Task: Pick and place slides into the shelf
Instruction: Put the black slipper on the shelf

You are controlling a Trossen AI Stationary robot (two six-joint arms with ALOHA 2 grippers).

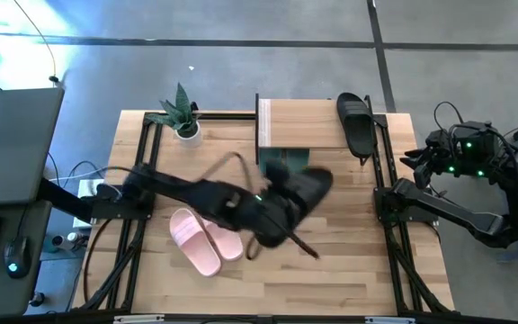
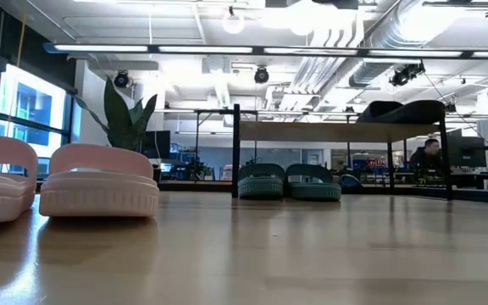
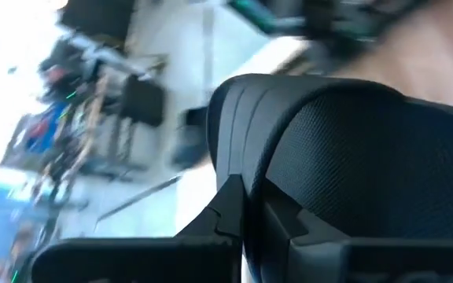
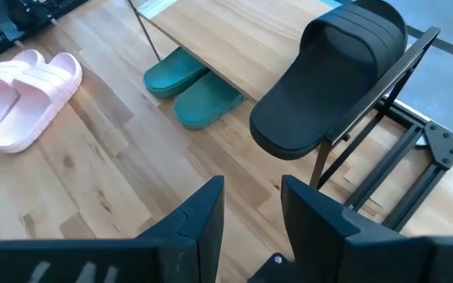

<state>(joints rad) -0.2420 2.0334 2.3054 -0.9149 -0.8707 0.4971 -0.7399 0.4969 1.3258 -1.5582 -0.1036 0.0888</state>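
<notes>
My left gripper (image 1: 281,209) hangs over the middle of the table, shut on a black slide (image 1: 308,189) just in front of the shelf (image 1: 299,126). In the left wrist view that slide (image 3: 352,157) fills most of the picture. The second black slide (image 1: 356,121) lies on the shelf's top board at its right end, its tip overhanging (image 4: 321,102). The pink pair (image 1: 205,238) rests side by side, soles down, on the table's near left. My right gripper (image 4: 252,196) is open and waits off the table's right edge (image 1: 421,162). My left gripper pinches the black slide at its edge (image 3: 238,169), one finger (image 3: 230,208) on each side of it. The slide is lifted clear of the table and tilted. Which part of the slide this edge belongs to, I cannot tell.
A teal pair (image 1: 286,159) stands under the shelf's top board, also seen in the low view (image 2: 288,182). A potted plant (image 1: 183,115) stands at the far left corner. Bare tabletop (image 1: 349,261) lies on the near right. A laptop (image 1: 7,148) sits left of the table.
</notes>
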